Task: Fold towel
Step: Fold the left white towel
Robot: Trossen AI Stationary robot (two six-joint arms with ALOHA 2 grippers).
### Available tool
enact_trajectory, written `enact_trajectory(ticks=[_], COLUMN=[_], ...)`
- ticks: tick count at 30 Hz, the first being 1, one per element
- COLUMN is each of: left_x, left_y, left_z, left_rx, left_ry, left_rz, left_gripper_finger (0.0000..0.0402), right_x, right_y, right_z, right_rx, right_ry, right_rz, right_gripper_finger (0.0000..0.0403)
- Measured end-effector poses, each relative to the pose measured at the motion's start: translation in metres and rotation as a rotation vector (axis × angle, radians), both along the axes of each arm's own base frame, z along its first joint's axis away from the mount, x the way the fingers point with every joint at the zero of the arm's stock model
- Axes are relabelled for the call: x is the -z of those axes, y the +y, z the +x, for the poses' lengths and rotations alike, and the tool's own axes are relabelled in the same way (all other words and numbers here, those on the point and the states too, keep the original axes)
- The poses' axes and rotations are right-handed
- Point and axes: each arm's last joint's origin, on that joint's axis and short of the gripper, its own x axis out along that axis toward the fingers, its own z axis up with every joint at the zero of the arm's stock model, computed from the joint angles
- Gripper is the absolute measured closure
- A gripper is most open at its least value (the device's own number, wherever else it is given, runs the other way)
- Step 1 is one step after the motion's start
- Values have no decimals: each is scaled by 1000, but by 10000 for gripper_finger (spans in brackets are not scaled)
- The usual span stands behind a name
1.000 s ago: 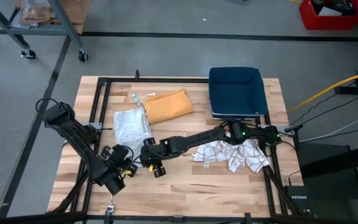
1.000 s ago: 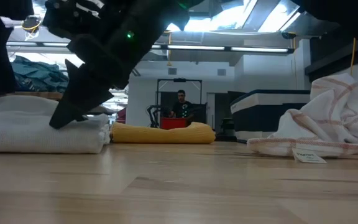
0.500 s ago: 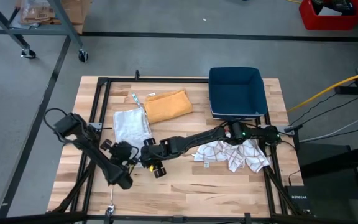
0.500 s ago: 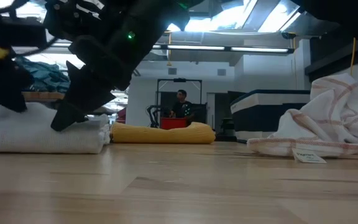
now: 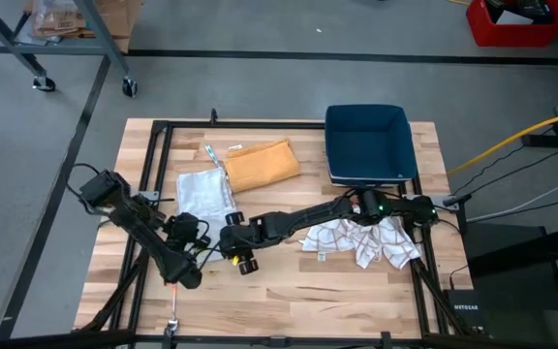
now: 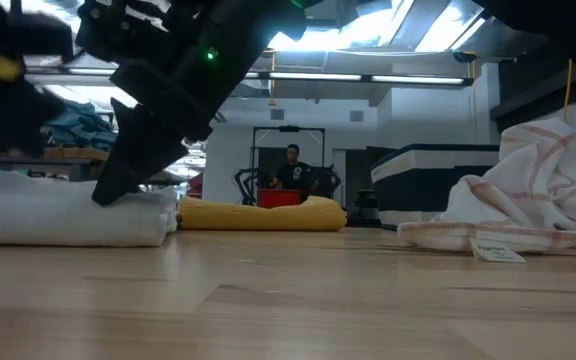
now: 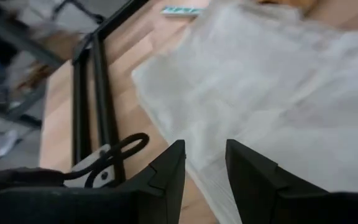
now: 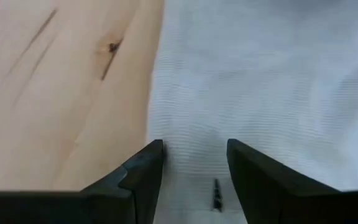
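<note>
Towel (image 5: pixel 204 197), white, folded flat on desk (image 5: pixel 289 291) left of centre, beside orange cloth (image 5: pixel 260 165). Right hand (image 5: pixel 229 239) fingers parted, empty, over its near edge. Left hand (image 5: pixel 190 233) slightly parted, empty, just beside towel.

The wooden table (image 5: pixel 279 291) carries a folded white towel (image 5: pixel 204 197), with a folded yellow towel (image 5: pixel 261 165) touching its far edge. A dark blue bin (image 5: pixel 368 143) stands at the far right corner. A crumpled checked towel (image 5: pixel 361 242) lies just in front of the bin, near the right edge.
</note>
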Motion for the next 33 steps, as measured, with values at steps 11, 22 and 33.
enact_trajectory(ticks=[11,22,33], left_x=[-34,-13,8], left_y=[-40,-53,-44], left_z=[-5,-13,-17], left_rx=[441,586,602], left_ry=[-90,79,150], left_rz=[-304,-479,-517], left_gripper_finger=[294,275,168], right_x=[-4,-2,-3], right_y=[20,33,31], right_z=[-11,-16,-15], right_rx=[-42,-60,-44], right_ry=[57,76,59], right_rz=[-7,-26,-42], right_gripper_finger=[221,221,221])
